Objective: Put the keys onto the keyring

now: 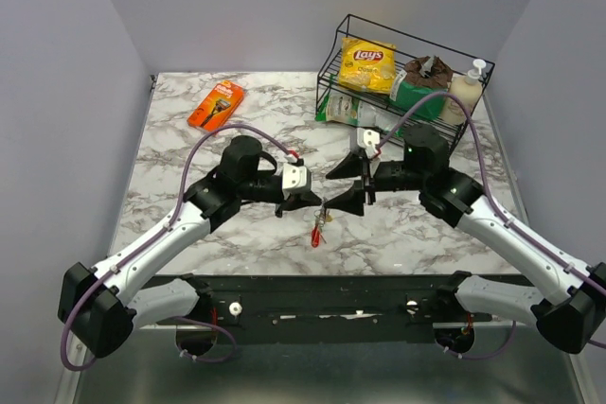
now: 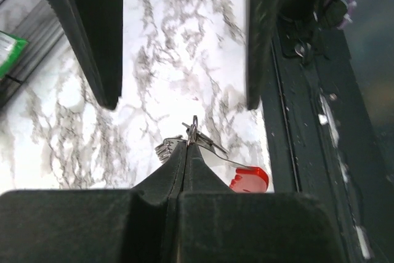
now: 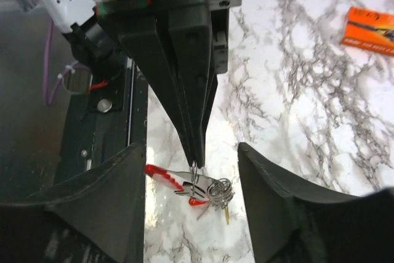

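Left fingers (image 3: 184, 84) pinch keyring (image 3: 196, 180); right fingers (image 3: 111, 195) open.
In the top view, the left fingers are closed tight on the keyring at frame centre, over the marble tabletop (image 1: 189, 139). In the right wrist view, the keys (image 3: 220, 190) bunch at lower centre, with the ring's red side pointing left. The right fingers are spread wide, flanking the bunch without touching it.

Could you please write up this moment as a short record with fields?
Left gripper: shut on the keyring, which hangs from its tips
Right gripper: open, one finger on either side of the keyring, not touching it
Keys: bunched with the keyring below the left fingertips
Table: marble pattern
Far side: orange pack; wire rack holding a chips bag
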### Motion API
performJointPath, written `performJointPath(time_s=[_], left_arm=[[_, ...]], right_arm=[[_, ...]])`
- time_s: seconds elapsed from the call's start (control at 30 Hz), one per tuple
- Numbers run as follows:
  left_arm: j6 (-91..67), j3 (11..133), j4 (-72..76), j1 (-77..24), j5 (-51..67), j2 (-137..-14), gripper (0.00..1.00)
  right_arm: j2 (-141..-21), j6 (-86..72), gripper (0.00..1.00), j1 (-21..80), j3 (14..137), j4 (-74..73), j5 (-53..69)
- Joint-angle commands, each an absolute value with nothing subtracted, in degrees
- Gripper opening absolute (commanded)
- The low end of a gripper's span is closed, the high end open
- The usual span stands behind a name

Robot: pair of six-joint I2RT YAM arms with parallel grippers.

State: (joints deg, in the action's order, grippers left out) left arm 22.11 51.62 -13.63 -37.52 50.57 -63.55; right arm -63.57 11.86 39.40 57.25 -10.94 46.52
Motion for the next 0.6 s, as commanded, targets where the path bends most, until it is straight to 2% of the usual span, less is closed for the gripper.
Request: performJointPath(time_s=[0.0,0.3,0.47,0.57], left_arm=[[12.1,45.9,9.8,-37.7,47.9,-58.9,0.00],[0.2,30.9,42.4,-37.6,41.7,-52.8,0.00],[-1.5,26.4,49.1,-37.7,42.7,-51.1,0.00],[-2.0,24.3,53.4,-37.6,42.4,-50.1,0.00]], right_arm=[[-59.4,8.7,0.77,39.6,54.6,-4.3,39.8],[-57.5,7.3,0.79,39.6,52.4,-2.9,38.7],[-56.2,8.9,0.77,39.3,51.7,-2.8,40.7],[-55.5,9.6,0.73,39.1,51.3,-2.8,42.6]])
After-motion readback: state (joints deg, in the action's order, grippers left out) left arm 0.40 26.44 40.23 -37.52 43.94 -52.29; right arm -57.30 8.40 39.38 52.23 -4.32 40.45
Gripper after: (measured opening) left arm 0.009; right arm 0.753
